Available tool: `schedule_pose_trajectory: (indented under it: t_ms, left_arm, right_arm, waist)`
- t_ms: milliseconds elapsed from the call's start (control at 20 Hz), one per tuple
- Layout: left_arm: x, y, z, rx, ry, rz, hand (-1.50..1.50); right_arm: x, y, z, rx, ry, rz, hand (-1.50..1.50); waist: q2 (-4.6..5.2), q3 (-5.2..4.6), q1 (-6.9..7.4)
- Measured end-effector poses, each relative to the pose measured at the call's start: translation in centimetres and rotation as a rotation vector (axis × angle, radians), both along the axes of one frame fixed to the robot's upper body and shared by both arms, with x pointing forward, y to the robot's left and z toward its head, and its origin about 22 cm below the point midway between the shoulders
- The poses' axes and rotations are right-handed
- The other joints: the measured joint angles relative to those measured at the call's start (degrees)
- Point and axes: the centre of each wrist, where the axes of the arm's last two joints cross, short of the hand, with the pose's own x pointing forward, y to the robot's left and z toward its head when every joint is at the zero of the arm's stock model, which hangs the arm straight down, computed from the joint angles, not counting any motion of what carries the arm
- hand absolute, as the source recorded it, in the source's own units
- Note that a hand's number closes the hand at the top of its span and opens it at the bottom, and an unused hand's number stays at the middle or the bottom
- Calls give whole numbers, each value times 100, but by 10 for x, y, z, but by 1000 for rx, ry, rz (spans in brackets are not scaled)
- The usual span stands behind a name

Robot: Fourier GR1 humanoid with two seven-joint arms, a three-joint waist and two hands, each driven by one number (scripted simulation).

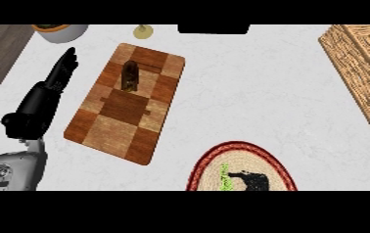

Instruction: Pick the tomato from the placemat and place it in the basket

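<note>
Here, my left hand (61, 73) rests, fingers straight together. My right hand (254, 181), closure untellable, should centre over the tomato, probably hidden, on the placemat (239, 156).

We see our left hand (43, 97) at nine o'clock, resting open, its fingers (65, 69) straight and aimed toward one o'clock, above the grey left forearm (20, 171) at eight. Only a dark part of our right hand (254, 181) shows at six o'clock.
</note>
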Motion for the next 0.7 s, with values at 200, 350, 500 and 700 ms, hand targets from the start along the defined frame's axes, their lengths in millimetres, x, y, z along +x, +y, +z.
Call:
schedule_pose_trajectory:
  t_ms: [200,350,500,700]
  left_arm:
    - [5,-9,2,-2,-2,-9,0]
    - [6,-8,1,1,1,-11,0]
    - [11,-9,1,-3,0,-9,0]
    - [10,-5,-3,2,-3,-10,0]
  right_arm:
    - [7,6,44,33,-9,73,150]
    - [26,22,59,46,23,112,150]
    - [43,39,79,52,60,145,150]
    - [71,61,80,75,104,168,150]
  waist:
    - [11,-10,81]
    - [3,-19,89]
    - [4,-23,89]
    - [5,-24,83]
